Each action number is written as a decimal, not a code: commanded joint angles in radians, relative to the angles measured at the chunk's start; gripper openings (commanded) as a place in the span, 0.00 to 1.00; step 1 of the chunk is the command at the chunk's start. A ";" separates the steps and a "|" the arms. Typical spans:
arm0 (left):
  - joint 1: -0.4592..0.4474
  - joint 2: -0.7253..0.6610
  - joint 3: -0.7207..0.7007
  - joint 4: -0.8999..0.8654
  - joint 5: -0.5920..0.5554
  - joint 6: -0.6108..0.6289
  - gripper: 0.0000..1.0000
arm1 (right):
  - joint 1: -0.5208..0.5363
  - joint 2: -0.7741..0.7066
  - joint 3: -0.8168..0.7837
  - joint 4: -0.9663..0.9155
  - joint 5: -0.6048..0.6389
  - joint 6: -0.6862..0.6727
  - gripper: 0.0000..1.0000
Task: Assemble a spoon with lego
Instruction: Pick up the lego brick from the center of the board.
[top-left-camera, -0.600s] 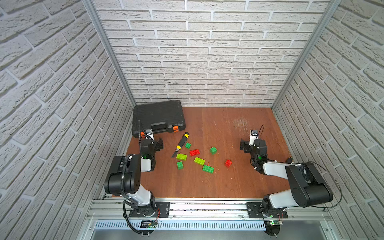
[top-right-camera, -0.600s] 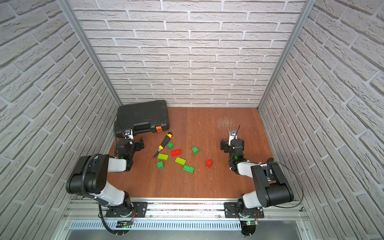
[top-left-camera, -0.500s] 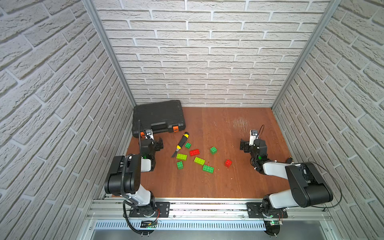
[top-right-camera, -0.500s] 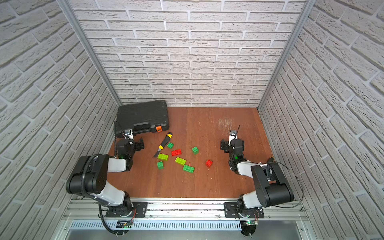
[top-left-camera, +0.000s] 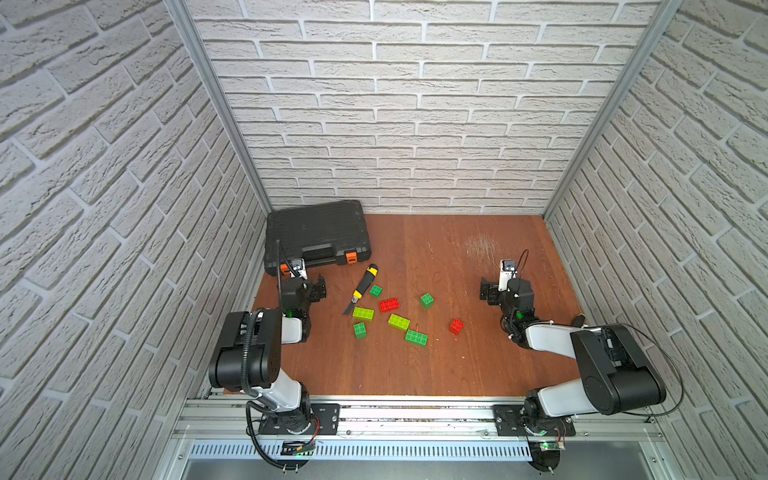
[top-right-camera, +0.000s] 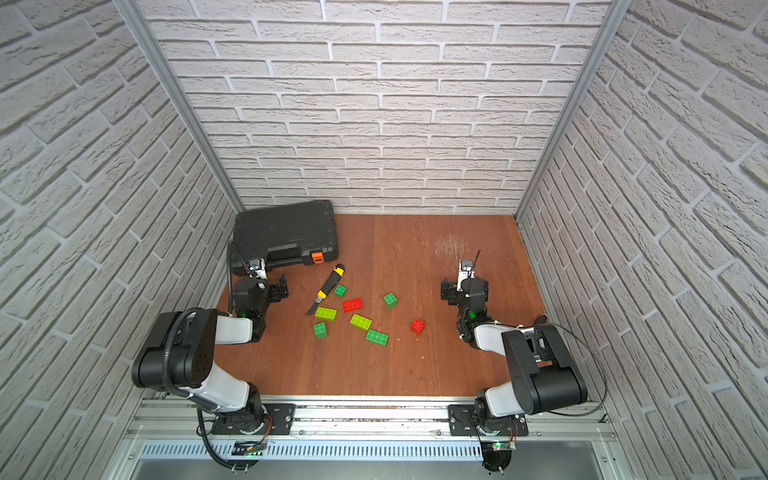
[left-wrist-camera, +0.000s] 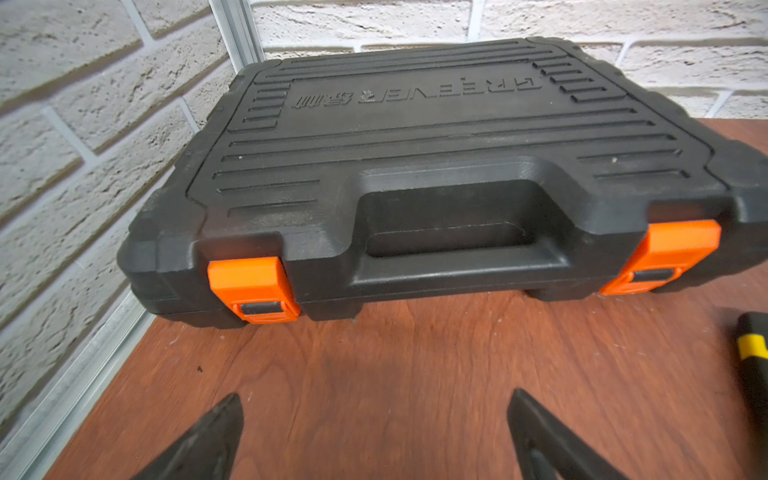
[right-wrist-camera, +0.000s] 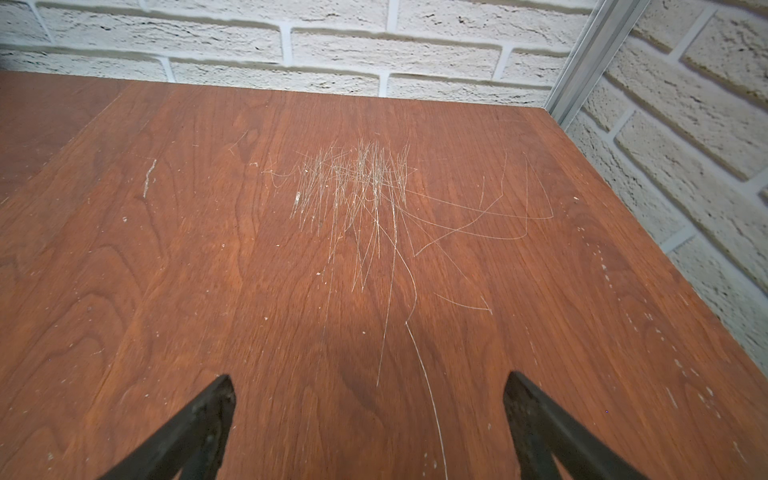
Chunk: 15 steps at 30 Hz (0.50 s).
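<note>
Left claw (left-wrist-camera: 376, 397) and right claw (right-wrist-camera: 370, 376) gape low over the table (right-wrist-camera: 124, 291).

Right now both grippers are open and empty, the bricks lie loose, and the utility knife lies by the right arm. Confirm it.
Wrong arm: in both top views the utility knife lies near the left gripper, in front of the black tool case. The rest stands.

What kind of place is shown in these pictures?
Probably a robot test booth, not a home: two robot arms bolted to a metal rail, a wooden table closed in by brick-pattern walls, and toy bricks laid out.
</note>
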<state>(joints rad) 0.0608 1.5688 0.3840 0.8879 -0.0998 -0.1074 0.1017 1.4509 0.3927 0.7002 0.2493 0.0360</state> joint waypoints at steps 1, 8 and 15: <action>-0.007 -0.019 -0.002 0.030 -0.013 0.008 0.98 | -0.004 -0.011 -0.007 0.048 -0.001 -0.010 1.00; -0.142 -0.348 0.228 -0.613 -0.224 -0.026 0.98 | 0.053 -0.182 0.469 -0.972 0.107 0.168 1.00; -0.272 -0.476 0.345 -0.949 -0.083 -0.219 0.98 | 0.318 -0.195 0.690 -1.545 0.154 0.548 1.00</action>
<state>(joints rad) -0.1513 1.0985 0.7441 0.1703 -0.2264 -0.2283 0.3145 1.2510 1.0889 -0.4435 0.3660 0.3679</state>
